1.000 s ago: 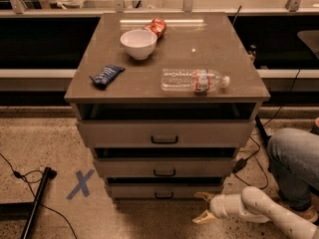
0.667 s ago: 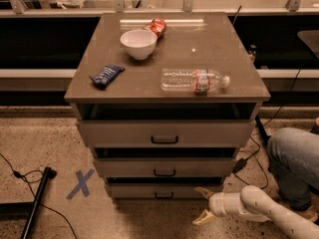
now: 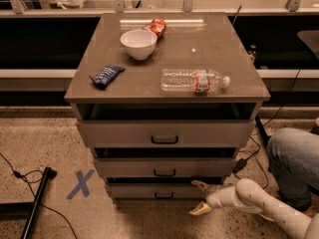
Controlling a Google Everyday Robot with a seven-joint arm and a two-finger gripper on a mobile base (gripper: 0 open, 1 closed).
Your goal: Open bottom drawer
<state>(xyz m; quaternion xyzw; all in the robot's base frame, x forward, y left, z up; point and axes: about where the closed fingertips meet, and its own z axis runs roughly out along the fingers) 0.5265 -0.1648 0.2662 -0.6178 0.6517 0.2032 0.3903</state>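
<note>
Step in hand: the arm is reaching in low from the right, lining up on the bottom drawer [image 3: 162, 190], and nothing is being pulled yet.
Gripper: the gripper [image 3: 199, 198] is hovering just right of the drawer front, near floor level, its two fingers spread wide apart and holding nothing.
Task's thing: the bottom drawer is sitting lowest in the cabinet [image 3: 79, 91], and it is looking shut or nearly so.
Handle: the small black handle [image 3: 164, 195] is lying left of the gripper, apart from it.
Next move: I'm judging it needs to slide left, straddle the handle, close and draw outward.
Containers: the white bowl [image 3: 138, 43] on top is looking empty; the clear water bottle [image 3: 193, 80] is lying on its side, capped.
Drawer contents: hidden.
</note>
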